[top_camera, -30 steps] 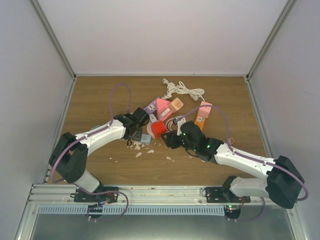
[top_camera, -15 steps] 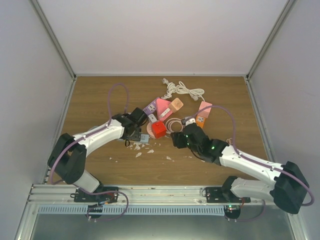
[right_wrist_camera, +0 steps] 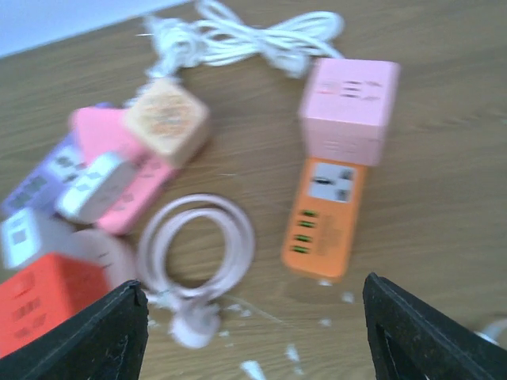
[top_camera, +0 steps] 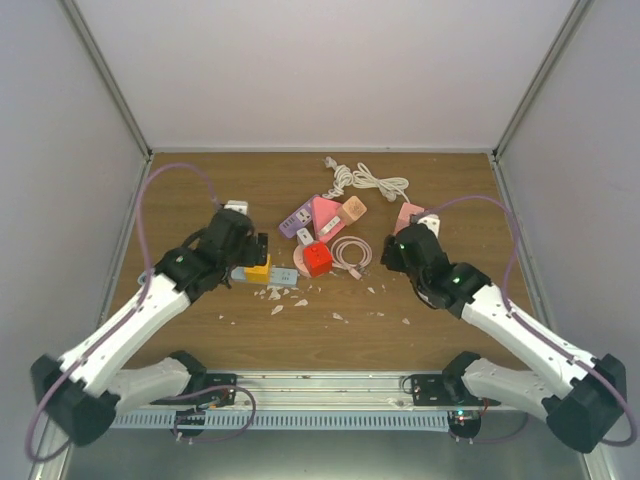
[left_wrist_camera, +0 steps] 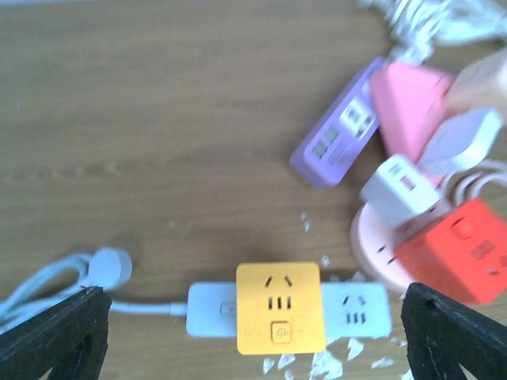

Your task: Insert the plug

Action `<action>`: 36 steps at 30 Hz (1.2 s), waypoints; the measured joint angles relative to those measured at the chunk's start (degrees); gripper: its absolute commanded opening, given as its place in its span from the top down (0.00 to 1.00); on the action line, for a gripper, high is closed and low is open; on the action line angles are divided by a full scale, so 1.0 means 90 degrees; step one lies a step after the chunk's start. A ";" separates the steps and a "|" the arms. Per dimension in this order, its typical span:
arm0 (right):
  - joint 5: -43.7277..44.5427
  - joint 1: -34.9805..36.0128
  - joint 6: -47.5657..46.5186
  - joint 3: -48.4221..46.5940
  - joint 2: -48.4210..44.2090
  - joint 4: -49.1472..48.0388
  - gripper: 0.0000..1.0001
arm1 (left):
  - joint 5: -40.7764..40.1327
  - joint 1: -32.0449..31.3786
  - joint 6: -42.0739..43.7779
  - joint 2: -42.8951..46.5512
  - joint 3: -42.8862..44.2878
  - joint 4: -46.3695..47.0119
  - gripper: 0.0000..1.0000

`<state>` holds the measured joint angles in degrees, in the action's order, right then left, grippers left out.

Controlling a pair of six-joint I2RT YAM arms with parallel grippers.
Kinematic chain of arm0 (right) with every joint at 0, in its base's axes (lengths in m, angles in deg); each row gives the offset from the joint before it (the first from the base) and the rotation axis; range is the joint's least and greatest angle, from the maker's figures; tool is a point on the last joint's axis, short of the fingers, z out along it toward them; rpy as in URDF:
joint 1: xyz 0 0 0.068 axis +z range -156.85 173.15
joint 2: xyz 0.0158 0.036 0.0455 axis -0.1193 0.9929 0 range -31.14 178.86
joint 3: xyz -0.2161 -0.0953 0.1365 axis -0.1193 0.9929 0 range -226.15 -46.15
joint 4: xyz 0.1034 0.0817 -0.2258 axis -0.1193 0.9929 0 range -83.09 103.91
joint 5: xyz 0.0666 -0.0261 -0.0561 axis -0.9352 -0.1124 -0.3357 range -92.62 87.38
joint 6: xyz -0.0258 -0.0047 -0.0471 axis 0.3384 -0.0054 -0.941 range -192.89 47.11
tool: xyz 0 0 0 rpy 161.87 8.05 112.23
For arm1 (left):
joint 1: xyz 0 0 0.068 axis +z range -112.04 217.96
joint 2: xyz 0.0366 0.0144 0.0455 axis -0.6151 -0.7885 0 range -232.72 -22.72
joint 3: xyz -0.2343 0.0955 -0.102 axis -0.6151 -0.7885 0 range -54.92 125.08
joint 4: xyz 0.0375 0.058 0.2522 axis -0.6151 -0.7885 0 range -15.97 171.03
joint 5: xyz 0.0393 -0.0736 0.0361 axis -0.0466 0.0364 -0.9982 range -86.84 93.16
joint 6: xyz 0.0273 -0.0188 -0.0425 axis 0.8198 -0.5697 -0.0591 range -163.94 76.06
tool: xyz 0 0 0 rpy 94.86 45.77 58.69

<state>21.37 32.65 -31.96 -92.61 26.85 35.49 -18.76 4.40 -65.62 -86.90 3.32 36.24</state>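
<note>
Wooden table point(top_camera: 200, 330) with a cluster of adapters point(top_camera: 322, 215) near its middle. Your left gripper point(left_wrist_camera: 253, 297) hovers with jaws spread wide, grasping nothing, centred over the light blue power strip point(left_wrist_camera: 360, 310), probably to inspect it. Your right gripper point(right_wrist_camera: 255, 285) is likewise released and empty. The yellow cube plug point(left_wrist_camera: 279, 307) sits on the strip, seemingly already seated.

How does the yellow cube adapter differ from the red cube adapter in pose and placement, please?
The yellow cube adapter sits square across the light blue power strip; the red cube adapter lies skewed, overlapping the pink round base. The yellow one shows only its top face; the red one shows two faces. Both are cubes with socket slots.
</note>
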 measured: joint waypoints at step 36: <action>-0.1107 -0.2815 0.1991 0.1307 0.1780 0.0712 0.37 | 0.1095 0.0039 0.1484 0.2674 -0.1902 0.2817 0.01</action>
<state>11.40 7.32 -14.04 -80.85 42.87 41.89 -8.90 4.75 -52.26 -62.84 -13.80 61.59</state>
